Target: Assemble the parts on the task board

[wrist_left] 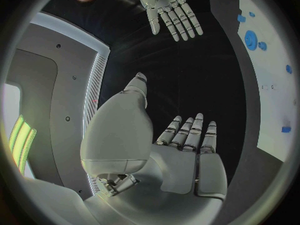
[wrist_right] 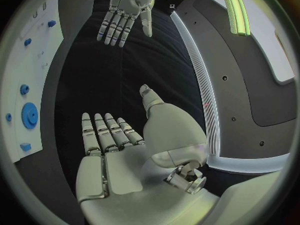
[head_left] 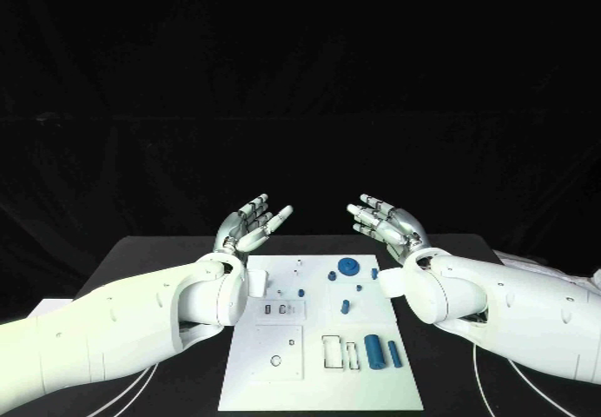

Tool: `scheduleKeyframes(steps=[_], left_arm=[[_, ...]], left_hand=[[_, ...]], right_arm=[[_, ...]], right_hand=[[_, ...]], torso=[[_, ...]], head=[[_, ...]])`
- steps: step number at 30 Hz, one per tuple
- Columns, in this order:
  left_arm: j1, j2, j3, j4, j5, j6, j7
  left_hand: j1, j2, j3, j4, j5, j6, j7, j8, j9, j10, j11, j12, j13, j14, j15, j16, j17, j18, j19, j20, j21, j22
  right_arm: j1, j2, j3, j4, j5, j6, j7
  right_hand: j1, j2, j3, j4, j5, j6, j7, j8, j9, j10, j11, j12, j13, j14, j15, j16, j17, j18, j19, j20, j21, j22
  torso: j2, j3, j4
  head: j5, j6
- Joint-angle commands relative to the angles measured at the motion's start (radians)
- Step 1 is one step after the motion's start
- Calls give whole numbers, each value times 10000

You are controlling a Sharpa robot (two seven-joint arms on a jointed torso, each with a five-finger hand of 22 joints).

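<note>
Hands, left hand [head_left: 252, 222] and right hand [head_left: 390, 223], spread and holding nothing; head view alone shows blue cylinders [head_left: 376, 350] on task board [head_left: 320, 387].

In the head view the left arm [head_left: 150, 313] covered the task board [head_left: 320, 382] along its left edge near the far corner, and the right arm [head_left: 501, 304] overlapped the board's right edge there. The small dark marks and outlines on the board beside the blue parts [head_left: 372, 351] were too small to make out. In the left wrist view the circle's rim cut the board [wrist_left: 275, 85] off, so just a strip of it with the blue gear [wrist_left: 251, 38] appeared. The right wrist view likewise cut the board [wrist_right: 37, 75] at the rim, past the gear [wrist_right: 29, 116]. The bench [head_left: 163, 252] showed its far edge against the dark backdrop.
</note>
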Motion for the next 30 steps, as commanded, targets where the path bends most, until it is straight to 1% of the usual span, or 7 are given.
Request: scheduleKeyframes(steps=[1, 4, 9, 10, 16, 22, 30], left_arm=[[17, 16, 5, 1, -49, 538, 245], [17, 16, 5, 1, -49, 538, 245], [17, 16, 5, 1, -49, 538, 245], [20, -355, 4, 133, 160, 988, 499], [26, -581, 10, 455, 174, 1080, 484], [43, -930, 62, 916, 139, 1302, 406], [83, -1591, 140, 1776, 277, 1823, 188]], left_hand=[[508, 125, 178, 144, 40, 365, 1032, 115, 47, 412, 205, 86, 50, 524, 135, 105, 70, 296, 265, 184, 119, 67], [538, 472, 421, 122, -15, 1131, 1218, 242, 121, 1407, 433, 225, 133, 1712, 253, 343, 213, 272, 1044, 194, 368, 208], [381, 1193, 478, -16, -99, 3077, 1455, 598, 277, 4503, 522, 723, 332, 4496, 225, 1083, 513, 287, 4609, 168, 1619, 822], [445, 1254, 461, -65, -107, 3457, 1411, 650, 294, 5333, 444, 877, 380, 4899, 107, 1231, 551, 398, 5131, 155, 1844, 903], [1097, 1316, 346, -662, -139, 5483, 1249, 913, 385, 6537, 202, 1071, 364, 5917, -186, 1443, 569, 648, 6109, 106, 2179, 939], [1710, 1461, 241, -1340, -131, 6143, 1032, 1000, 372, 7159, -8, 1126, 386, 6507, -398, 1492, 630, 680, 6965, -74, 2442, 959], [1788, 1718, 93, -1655, -136, 6986, 694, 1084, 384, 8197, -403, 1160, 410, 7942, -893, 1837, 1156, 683, 8191, -553, 2891, 1052]], right_arm=[[98, 39, -43, -104, -1074, 2067, -737], [200, 63, -97, -198, -1345, 2646, -950], [260, 77, -129, -254, -1506, 2991, -1077], [399, -227, -120, -656, -5126, 1494, -878], [497, -382, -107, -609, -6031, 1216, -1029], [672, -611, -85, -464, -7220, 1045, -1532], [936, -707, -1, -421, -10308, 1785, -3086]], right_hand=[[1259, 111, 224, -737, -95, 1513, 1203, 179, 123, 1723, -12, 174, 115, 1678, 22, 176, 114, 565, 1745, 84, 398, 206], [1672, 18, 300, -1117, -254, 2962, 989, 341, 227, 3571, -32, 376, 219, 3810, -81, 442, 241, 911, 3429, 86, 839, 375], [1931, -38, 409, -1428, -324, 5214, 872, 580, 351, 5505, -393, 612, 269, 5682, -442, 724, 303, 1221, 4390, 49, 1181, 412], [1935, -44, 435, -1463, -336, 5569, 842, 584, 352, 5695, -437, 600, 253, 5876, -497, 728, 291, 1234, 4544, 26, 1232, 407], [1878, -59, 688, -1666, -318, 6395, 712, 443, 322, 6441, -608, 441, 230, 6704, -720, 661, 282, 1249, 5165, -161, 1403, 352], [1803, -112, 1003, -1881, -234, 6833, 603, 408, 338, 6921, -780, 347, 233, 7257, -889, 677, 306, 1255, 5575, -342, 1564, 362], [1530, -392, 1403, -2174, -212, 7359, 355, 395, 373, 7741, -1112, 329, 265, 9029, -1500, 1209, 612, 1240, 7055, -1037, 2520, 729]], torso=[[-2, 0, -1], [-2, 0, -1], [-2, 0, -1], [172, -10, 115], [327, -54, 157], [587, -70, 306], [1025, -137, 460]], head=[[1, 0], [1, 0], [1, 0], [-182, 115], [-268, 157], [-414, 245], [-622, 360]])
